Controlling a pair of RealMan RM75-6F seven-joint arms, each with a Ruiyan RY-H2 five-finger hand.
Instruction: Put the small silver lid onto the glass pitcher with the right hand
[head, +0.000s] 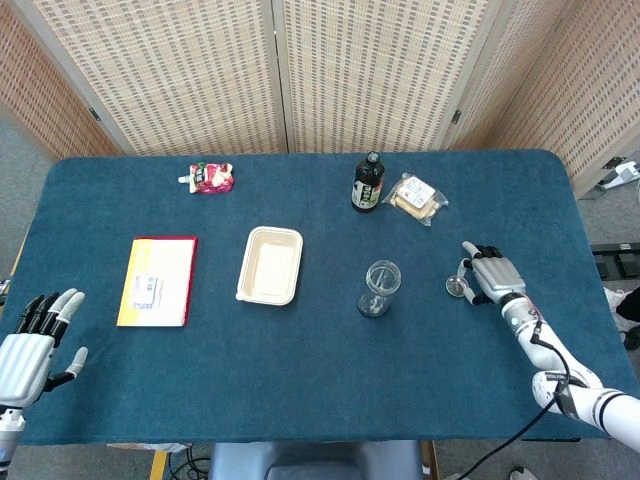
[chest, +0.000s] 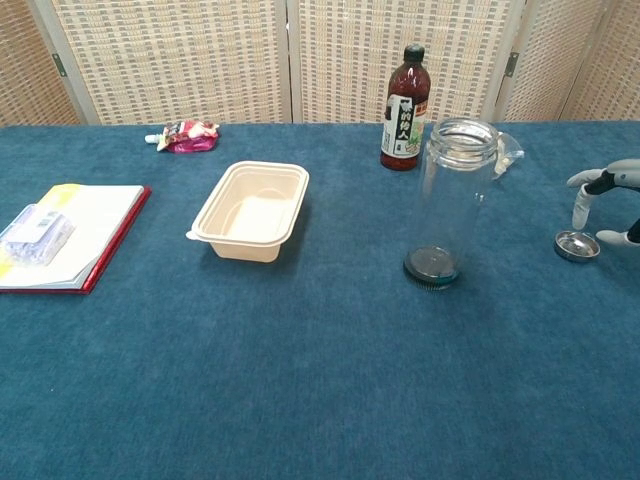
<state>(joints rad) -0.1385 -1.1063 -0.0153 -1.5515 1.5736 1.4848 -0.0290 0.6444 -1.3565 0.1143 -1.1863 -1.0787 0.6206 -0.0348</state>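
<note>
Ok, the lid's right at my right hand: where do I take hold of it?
Probably by its raised rim, pinched across from above. The lid lies flat on the table, a shallow disc, so only the rim offers purchase. The right hand is open just beside it, the pitcher well to the left, so nothing crowds that approach.

Blue-covered table (head: 300, 380) seen from above. Centre right: glass pitcher (head: 380, 288), upright and uncapped. Right of it: small silver lid (head: 456, 288) flat on the cloth, with the right hand (head: 490, 276) just beside it, fingers spread. Lower left: left hand (head: 30, 345), fingers apart and holding nothing. Centre: cream tray (head: 270, 265). Left: red-edged book (head: 158, 281). Upper centre: dark bottle (head: 367, 183).
</note>
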